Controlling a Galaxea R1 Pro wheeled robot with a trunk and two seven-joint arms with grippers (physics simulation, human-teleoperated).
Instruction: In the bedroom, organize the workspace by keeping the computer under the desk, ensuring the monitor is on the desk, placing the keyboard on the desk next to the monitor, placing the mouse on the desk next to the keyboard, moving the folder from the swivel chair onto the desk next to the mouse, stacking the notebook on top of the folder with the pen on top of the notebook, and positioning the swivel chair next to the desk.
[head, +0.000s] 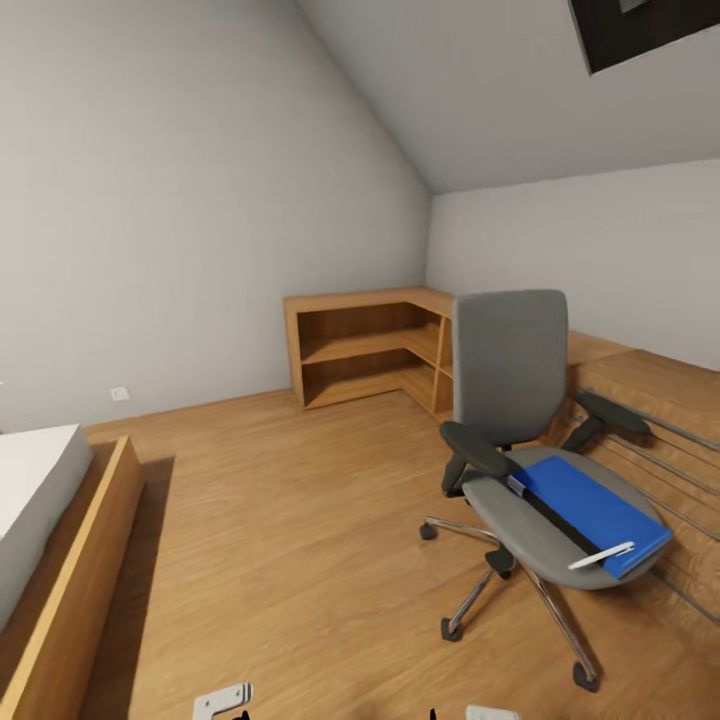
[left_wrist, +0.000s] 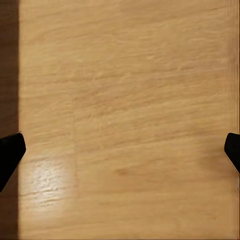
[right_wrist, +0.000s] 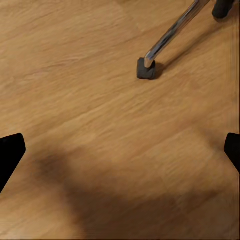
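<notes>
Left gripper (left_wrist: 120, 150): jaws spread wide and nothing held, seen over bare wooden floor (left_wrist: 130, 90); right gripper (right_wrist: 120, 155): likewise spread wide and unladen, seen above floor on which a chrome spoke and caster of the swivel chair (right_wrist: 147, 67) are visible. In the head view the swivel chair (head: 520, 400) is found right of centre on the floor, the folder (head: 590, 510) laid flat on its seat and the pen (head: 601, 557) rested across the folder's near corner. Light wooden corner shelving (head: 365, 350) is placed against the far wall behind the chair, and a wooden bed frame (head: 70, 590) is noted at the left edge.
</notes>
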